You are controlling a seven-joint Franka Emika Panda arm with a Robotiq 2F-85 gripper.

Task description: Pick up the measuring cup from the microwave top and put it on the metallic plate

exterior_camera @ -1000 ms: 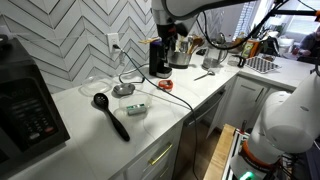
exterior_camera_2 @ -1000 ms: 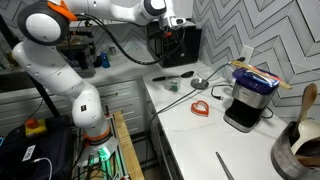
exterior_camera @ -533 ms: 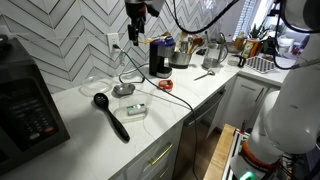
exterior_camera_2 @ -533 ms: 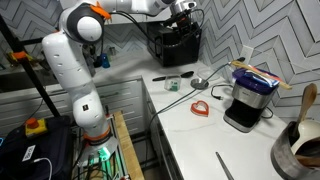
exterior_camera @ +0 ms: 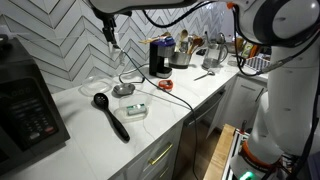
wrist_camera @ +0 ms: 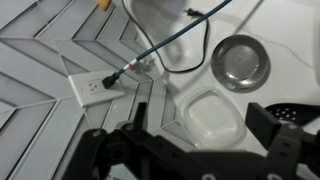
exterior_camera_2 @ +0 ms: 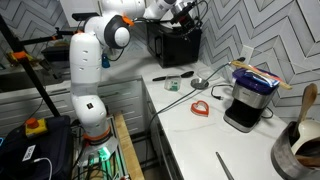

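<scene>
The black microwave (exterior_camera: 25, 100) stands at the counter's left end; it also shows in the other exterior view (exterior_camera_2: 175, 45). I cannot make out a measuring cup on its top. A black scoop (exterior_camera: 110, 115) lies on the counter. The small metallic plate (exterior_camera: 123, 90) sits near the wall and shows in the wrist view (wrist_camera: 241, 60). My gripper (exterior_camera: 108, 38) hangs high by the tiled wall, above and behind the plate. In the wrist view my gripper (wrist_camera: 190, 150) is open and empty, with its fingers wide apart.
A small clear container with green (exterior_camera: 137, 109) sits beside the plate. A wall outlet (wrist_camera: 95, 87) has a cable plugged in. A black coffee maker (exterior_camera: 160, 55) and utensil jars stand further along. A red heart-shaped cutter (exterior_camera_2: 201, 107) lies on the counter.
The arm has swung along the wall from above the coffee maker toward the microwave end. The gripper stays open and empty. Nothing on the counter has moved.
</scene>
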